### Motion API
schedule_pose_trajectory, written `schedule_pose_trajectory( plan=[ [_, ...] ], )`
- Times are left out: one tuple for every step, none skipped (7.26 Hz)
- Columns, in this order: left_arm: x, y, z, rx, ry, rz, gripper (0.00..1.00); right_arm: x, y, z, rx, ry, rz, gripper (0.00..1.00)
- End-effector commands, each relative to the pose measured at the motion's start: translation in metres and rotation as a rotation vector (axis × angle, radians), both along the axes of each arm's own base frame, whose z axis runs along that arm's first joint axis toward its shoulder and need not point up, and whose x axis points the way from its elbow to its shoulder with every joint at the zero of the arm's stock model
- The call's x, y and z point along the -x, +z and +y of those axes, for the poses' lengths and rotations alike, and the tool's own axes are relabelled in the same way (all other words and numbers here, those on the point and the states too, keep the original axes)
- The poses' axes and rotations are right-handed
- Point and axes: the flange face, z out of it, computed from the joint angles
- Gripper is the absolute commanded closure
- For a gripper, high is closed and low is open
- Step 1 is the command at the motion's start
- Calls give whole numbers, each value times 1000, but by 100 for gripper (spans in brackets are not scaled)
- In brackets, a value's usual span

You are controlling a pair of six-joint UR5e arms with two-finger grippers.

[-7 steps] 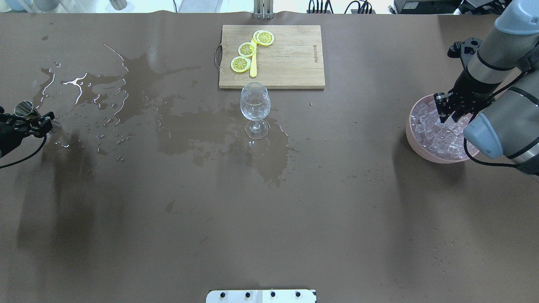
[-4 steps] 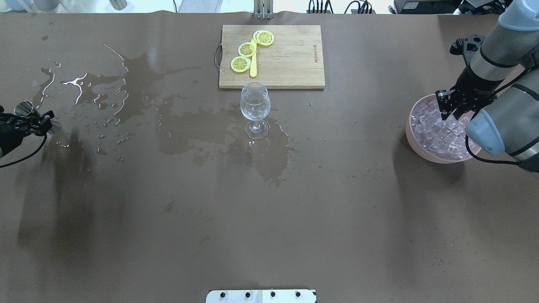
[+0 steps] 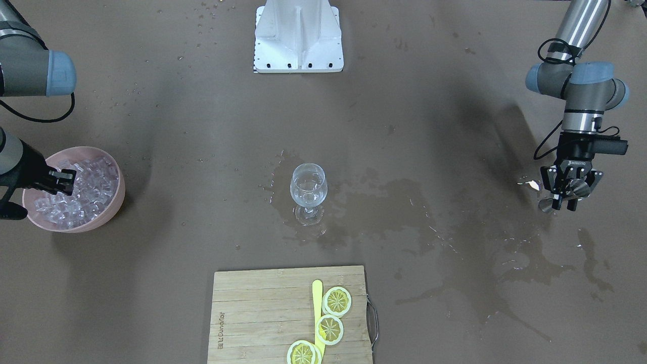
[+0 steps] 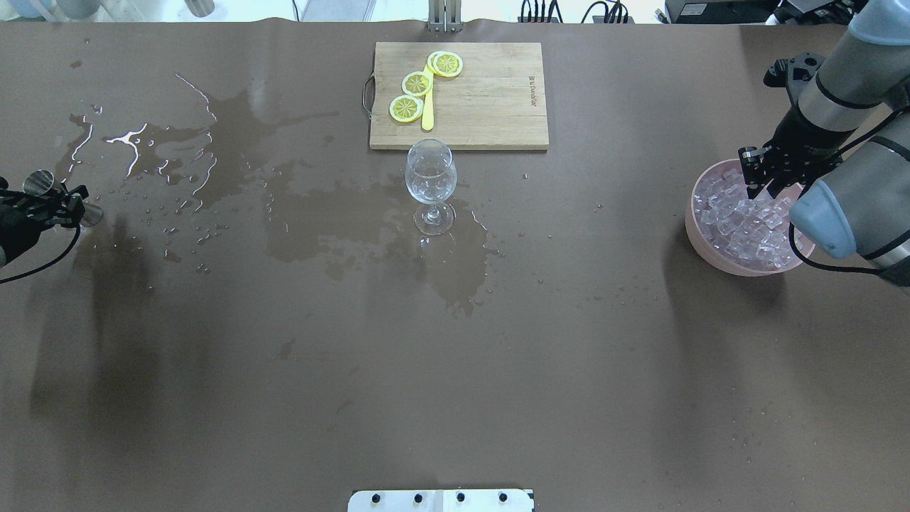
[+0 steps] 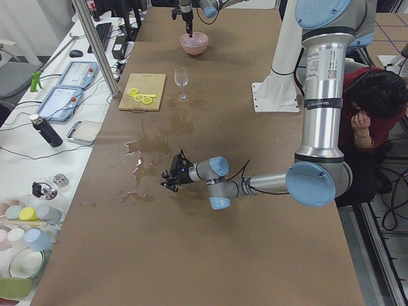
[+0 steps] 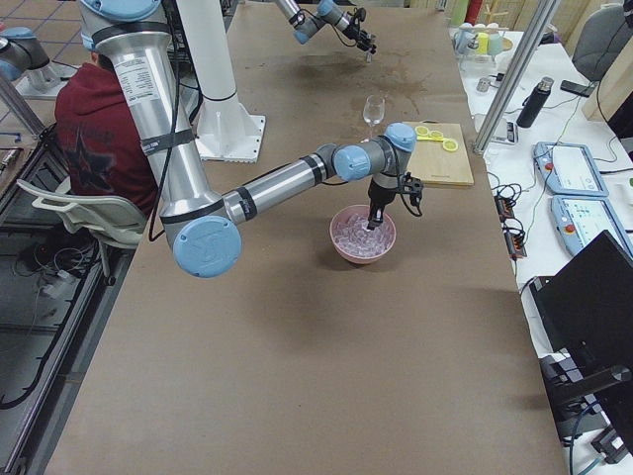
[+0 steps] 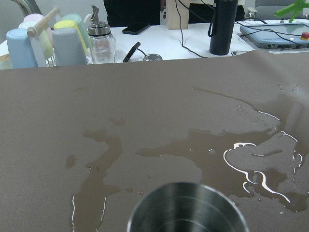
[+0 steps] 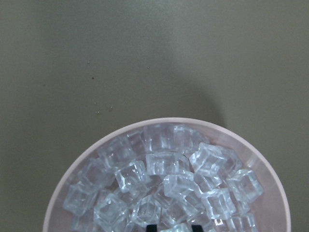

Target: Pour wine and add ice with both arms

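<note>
The ice [image 4: 739,224]: a heap of small clear glassy cubes, all in the round pink plastic bowl [image 4: 711,257] at your table's right end, filling it near the rim.

The black two-finger right gripper [image 4: 759,186] hangs over the far part of the heap, pointing down. In the right wrist view both black fingertips [image 8: 152,227] show at the bottom edge, a little apart, with ice [image 8: 169,186] between and around them. You cannot tell whether they clamp a cube or only stand among them.

The clear stemmed glass [image 4: 430,174] stands upright mid-table in a wet patch [image 4: 320,220], well apart from both grippers.

Just behind it lies the rectangular bamboo cutting board [image 4: 483,99], with three yellow lemon slices [image 4: 416,84] and a thin yellow stick [image 4: 427,114] on its left part.

Far left, the black left gripper [image 4: 67,201] is still closing on a small shiny steel cup [image 4: 39,183], low over the brown table [image 4: 455,370] beside a spread of spilled liquid [image 4: 213,135]. Its open rim [image 7: 186,208] fills the bottom of the left wrist view.
</note>
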Motion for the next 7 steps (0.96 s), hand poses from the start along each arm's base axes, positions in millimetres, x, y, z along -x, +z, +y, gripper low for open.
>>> schedule_pose_trajectory(
  plan=[
    [0, 0, 0, 0, 0, 0, 67, -2, -1, -1, -4, 3, -5, 86],
    [0, 0, 0, 0, 0, 0, 69, -4, -3, -3, -7, 8, -8, 86],
    [0, 0, 0, 0, -1, 0, 70, -6, -3, -3, -9, 11, -9, 86],
    [-1, 0, -1, -1, -1, 1, 70, -8, -4, -2, -12, 13, -9, 86],
    [-1, -1, -1, -2, -1, 2, 74, -11, -5, -3, -14, 19, -10, 86],
    [-1, -1, -1, -2, -1, 2, 76, -13, -6, -4, -15, 22, -11, 86],
    [-1, -2, -2, -5, -3, 4, 80, -13, -5, -4, -14, 22, -9, 86]
  ],
)
